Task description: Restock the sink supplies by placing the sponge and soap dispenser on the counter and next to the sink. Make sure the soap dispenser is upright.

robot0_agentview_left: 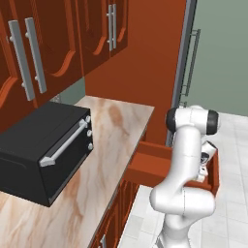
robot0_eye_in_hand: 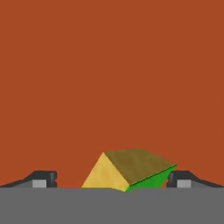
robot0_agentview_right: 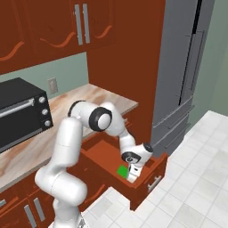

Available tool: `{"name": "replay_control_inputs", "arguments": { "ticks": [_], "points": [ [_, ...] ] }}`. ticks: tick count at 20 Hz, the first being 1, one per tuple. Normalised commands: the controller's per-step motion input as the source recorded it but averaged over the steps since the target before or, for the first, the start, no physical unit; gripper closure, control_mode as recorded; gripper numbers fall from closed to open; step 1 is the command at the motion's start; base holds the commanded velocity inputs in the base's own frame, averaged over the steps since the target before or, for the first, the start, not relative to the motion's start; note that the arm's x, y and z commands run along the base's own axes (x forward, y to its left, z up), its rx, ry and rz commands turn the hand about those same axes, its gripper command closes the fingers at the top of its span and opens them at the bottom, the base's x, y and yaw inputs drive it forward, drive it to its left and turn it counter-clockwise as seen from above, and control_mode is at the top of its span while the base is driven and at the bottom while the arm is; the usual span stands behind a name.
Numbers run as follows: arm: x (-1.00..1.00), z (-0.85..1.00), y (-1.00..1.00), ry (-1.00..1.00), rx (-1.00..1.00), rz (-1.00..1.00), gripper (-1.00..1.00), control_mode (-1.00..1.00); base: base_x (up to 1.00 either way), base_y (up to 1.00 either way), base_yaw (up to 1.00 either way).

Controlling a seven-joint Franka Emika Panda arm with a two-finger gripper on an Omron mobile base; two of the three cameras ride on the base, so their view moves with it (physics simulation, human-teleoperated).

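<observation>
Sponge [robot0_eye_in_hand: 131,170] between 2 spread, empty fingertips [robot0_eye_in_hand: 43,178] on open drawer [robot0_agentview_right: 153,171] floor: lower gripper [robot0_agentview_right: 132,174] straight, centre both pads on opposite faces, close gently, lift clear toward counter [robot0_agentview_right: 80,104].

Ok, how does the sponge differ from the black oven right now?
The sponge is small and green; the oven is large and black. The sponge lies in the open drawer; the oven stands on the counter. Both are boxy.
</observation>
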Motion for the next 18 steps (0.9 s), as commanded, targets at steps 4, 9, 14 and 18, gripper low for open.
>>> {"name": "replay_control_inputs", "arguments": {
  "ticks": [4, 9, 14, 18],
  "points": [
    [0.01, -0.58, 0.45, 0.04, 0.0, -0.08, -1.0, -1.0, 0.0, 0.0, 0.0],
    [-0.17, -0.85, 0.47, 0.0, -0.02, -0.1, 1.0, -1.0, 0.0, 0.0, 0.0],
    [-0.23, 0.53, 0.08, -0.02, 0.0, -0.14, 1.0, -1.0, 0.0, 0.0, 0.0],
    [0.0, 1.0, -0.02, -0.02, 0.0, -0.11, 1.0, -1.0, 0.0, 0.0, 0.0]
  ]
}}
